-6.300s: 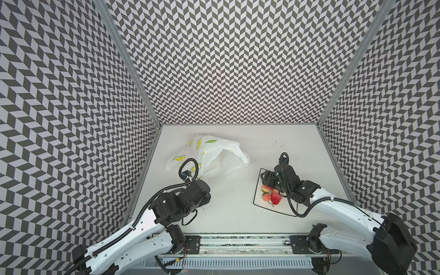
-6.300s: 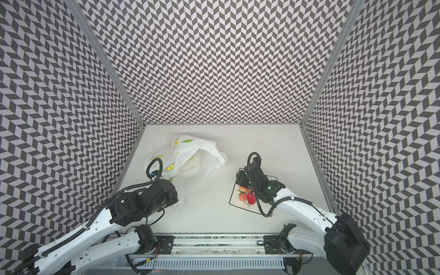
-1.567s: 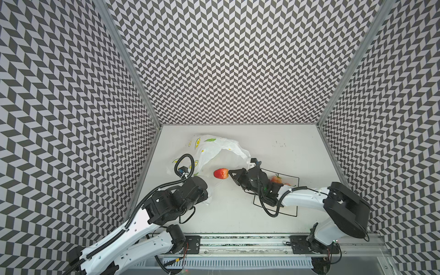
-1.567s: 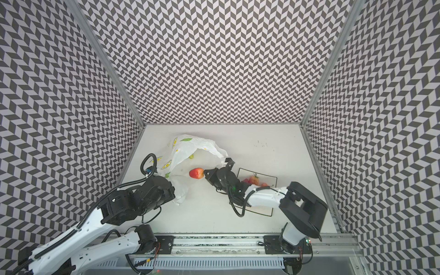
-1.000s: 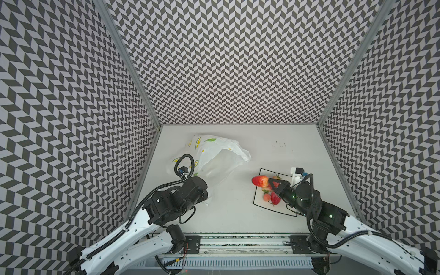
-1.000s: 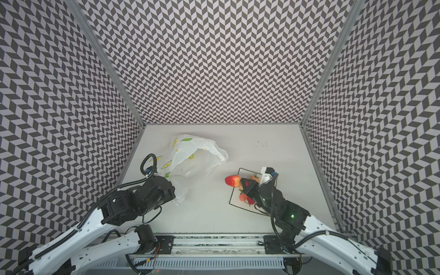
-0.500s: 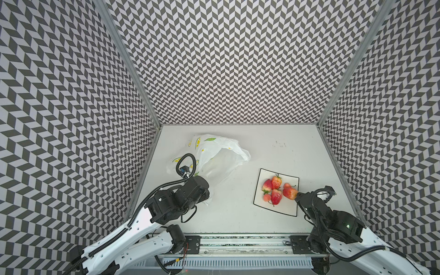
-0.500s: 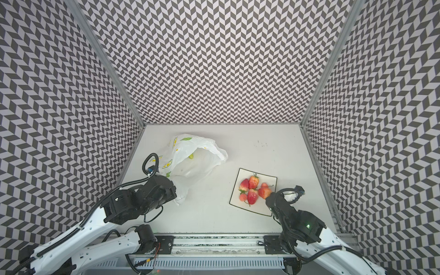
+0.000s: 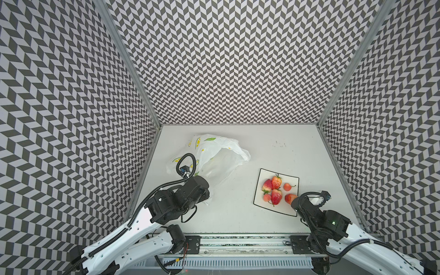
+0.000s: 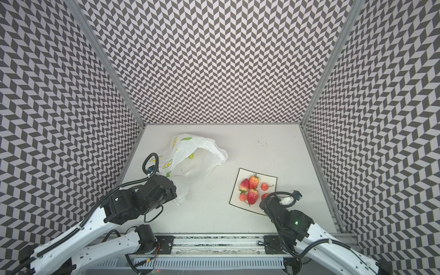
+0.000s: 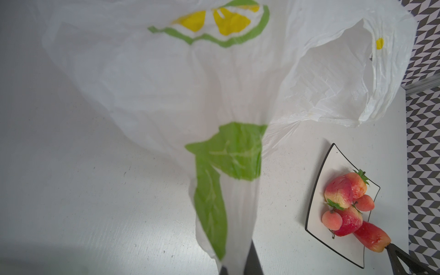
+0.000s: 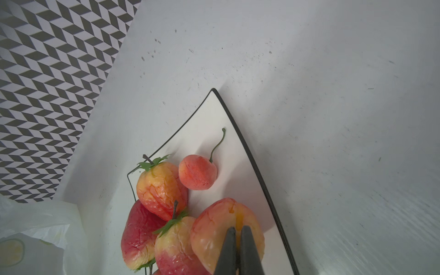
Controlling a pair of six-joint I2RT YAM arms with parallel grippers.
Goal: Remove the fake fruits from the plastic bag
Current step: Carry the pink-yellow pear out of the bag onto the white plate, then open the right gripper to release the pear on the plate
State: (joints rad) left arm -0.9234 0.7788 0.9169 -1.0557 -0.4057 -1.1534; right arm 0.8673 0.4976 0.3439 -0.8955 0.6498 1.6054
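We have the left gripper point(image 11: 235, 266) closed on a bunched corner of the plastic bag point(image 9: 214, 154), film stretched taut from the jaws; the bag lies in the far left part of the desk point(image 9: 238, 214), mouth gaping toward the middle. The right gripper point(image 12: 238, 232) is closed too, and we read its tips as pinching the skin of one strawberry point(image 12: 214, 233) that lies on the plate point(image 9: 264, 173) by the rim facing the desk's near right corner. We count six fake fruits point(image 9: 276, 197), all on that plate in the near right part of the desk: four strawberries, two small round stemmed ones, most touching, one round one a little apart. A greenish spot point(image 10: 191, 156) shows inside the bag mouth in a top view; we cannot tell fruit from print

Step in hand, we judge: drop-off of this strawberry. To do it well we open the jaws only with the fruit resting on the plate, since it is glossy, rounded and right at the rim and could roll onto the desk. We draw the tips straight away from the pile so they don't drag neighbours or tilt the plate. The left side should hold the bag mouth raised and open, thin film may collapse if slackened, then the bag gets checked for a leftover piece
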